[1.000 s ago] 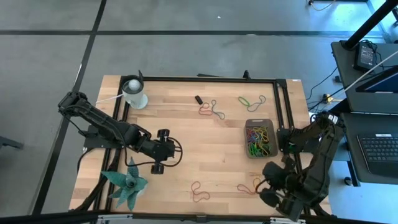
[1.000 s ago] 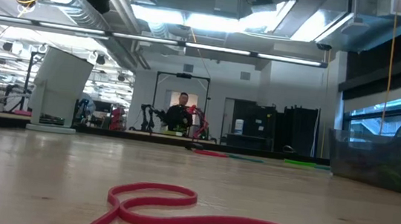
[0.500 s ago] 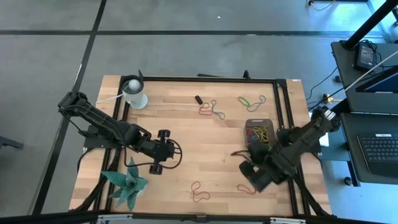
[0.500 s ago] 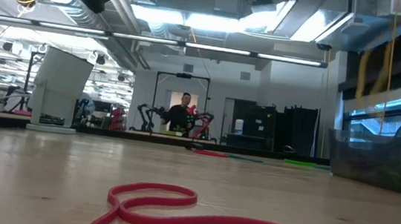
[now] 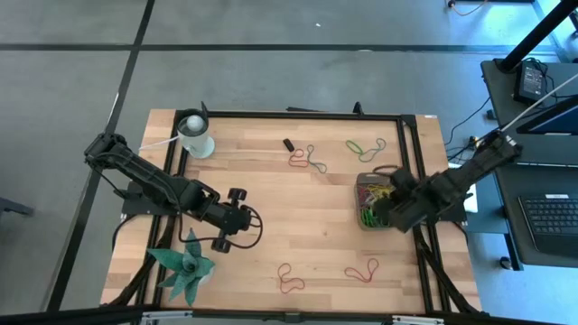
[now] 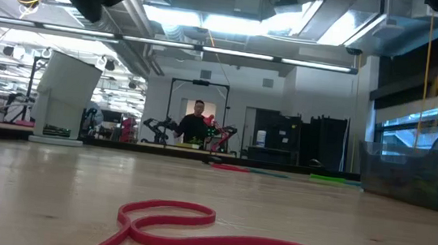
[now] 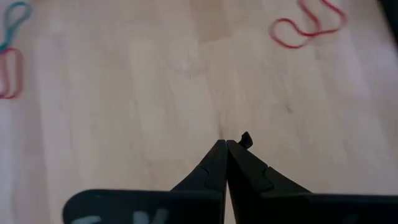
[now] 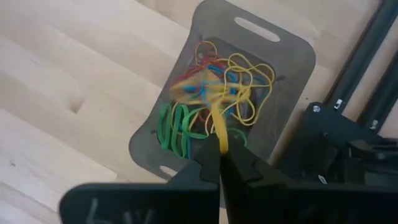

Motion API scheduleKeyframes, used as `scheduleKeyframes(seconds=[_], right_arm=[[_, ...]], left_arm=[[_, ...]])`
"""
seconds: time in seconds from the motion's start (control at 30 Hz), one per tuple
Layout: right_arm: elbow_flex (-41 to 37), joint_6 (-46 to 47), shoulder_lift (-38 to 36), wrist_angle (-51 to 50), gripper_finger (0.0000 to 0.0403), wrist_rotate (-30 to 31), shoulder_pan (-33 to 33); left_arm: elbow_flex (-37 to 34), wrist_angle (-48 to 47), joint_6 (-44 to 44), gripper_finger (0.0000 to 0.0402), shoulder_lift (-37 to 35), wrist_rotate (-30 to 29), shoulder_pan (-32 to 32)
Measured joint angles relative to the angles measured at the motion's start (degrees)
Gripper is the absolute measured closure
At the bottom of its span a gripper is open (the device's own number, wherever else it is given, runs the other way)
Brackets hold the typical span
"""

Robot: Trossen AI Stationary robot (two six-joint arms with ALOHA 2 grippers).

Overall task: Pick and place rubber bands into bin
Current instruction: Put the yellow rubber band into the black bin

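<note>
1. Right gripper (image 8: 219, 163) is over the bin (image 5: 363, 180) at the table's right side, fingers pressed together and pinching a yellow rubber band (image 8: 217, 127) that hangs down into the bin's pile.
2. The bin is a dark grey tray with a slot handle at each end, sitting near the right edge of the wooden table (image 5: 271, 217). It holds a tangle of rubber bands (image 8: 211, 93): yellow, green, red, blue.
3. Loose bands on the table: a red one (image 5: 288, 276) and another red one (image 5: 363, 271) near the front edge, a red and dark pair (image 5: 303, 159) plus a green one (image 5: 359, 146) toward the back.
4. Left gripper (image 7: 226, 149) waits mid-left of the table, fingertips closed against each other, nothing between them (tips well above bare wood).
5. Other stuff: white cup (image 5: 195, 134) at back left corner, small black oblong piece (image 5: 288, 144) near the back, green spiky plant-like toy (image 5: 183, 268) at front left.
6. Low view: a red band (image 6: 223, 237) close up in front, and a person (image 6: 196, 124) far off in the room.
</note>
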Motion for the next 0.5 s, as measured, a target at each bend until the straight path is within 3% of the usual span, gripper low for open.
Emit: scheduleKeyframes(seconds=[0.23, 0.37, 0.5], right_arm=[[-11.02, -9.09, -10.68, 11.33, 0.0403, -1.23, -4.34], [-19.55, -16.17, -13.22, 21.63, 0.0403, -7.77, -7.97], [-27.40, -18.40, -12.86, 23.92, 0.0403, -14.92, -10.95]], left_arm=[[-0.01, 0.51, -0.93, 0.0398, 0.00, -3.51, 2.30], [0.00, 0.58, -2.95, 0.0398, 0.00, -4.75, 3.67], [-0.01, 0.76, -5.22, 0.0398, 0.00, -5.76, 4.85]])
